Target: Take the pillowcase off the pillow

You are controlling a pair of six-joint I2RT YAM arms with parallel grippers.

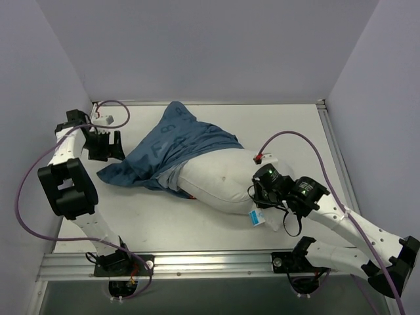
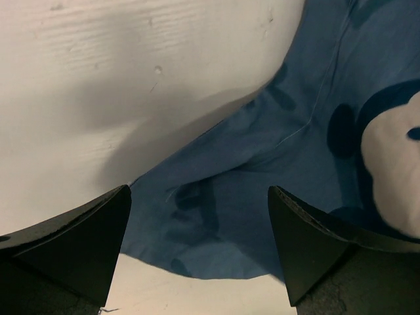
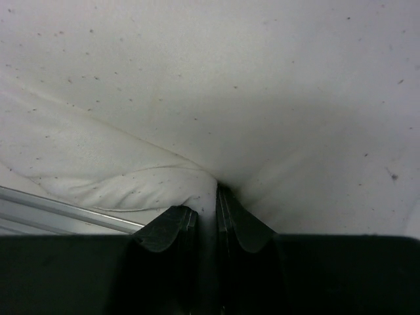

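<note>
Pillowcase (image 1: 177, 141) fabric, dark blue with darker printed letters, is seen from the top external view bunched over the far-left end of the pillow (image 1: 220, 184). The white pillow lies at a slant across the middle of the table (image 1: 289, 131), and its near-right half is left bare. A small blue-and-white tag (image 1: 256, 216) is seen at the pillow's near-right corner. The left gripper (image 1: 115, 146) is placed just beside the loose left edge of the pillowcase, with its jaws spread and nothing held between them. The right gripper (image 1: 262, 187) is pressed against the bare right end of the pillow, just above the tag.

From the left wrist view, the left gripper (image 2: 198, 193) is shown wide open, its two dark fingers well apart at the bottom corners. A flat corner of the pillowcase (image 2: 315, 131) is spread on the table (image 2: 131, 65) between and beyond them, and no contact with either finger can be made out. Part of a pale cartoon face (image 2: 390, 170) is printed at the right edge of the cloth.

From the right wrist view, the right gripper (image 3: 207, 213) is shown narrowly closed, and a pinched fold of the pillow (image 3: 230, 85) is clamped between its fingers. The white fabric is drawn into creases running to the grip. A metal rail (image 3: 59, 210) is glimpsed at the lower left.
</note>
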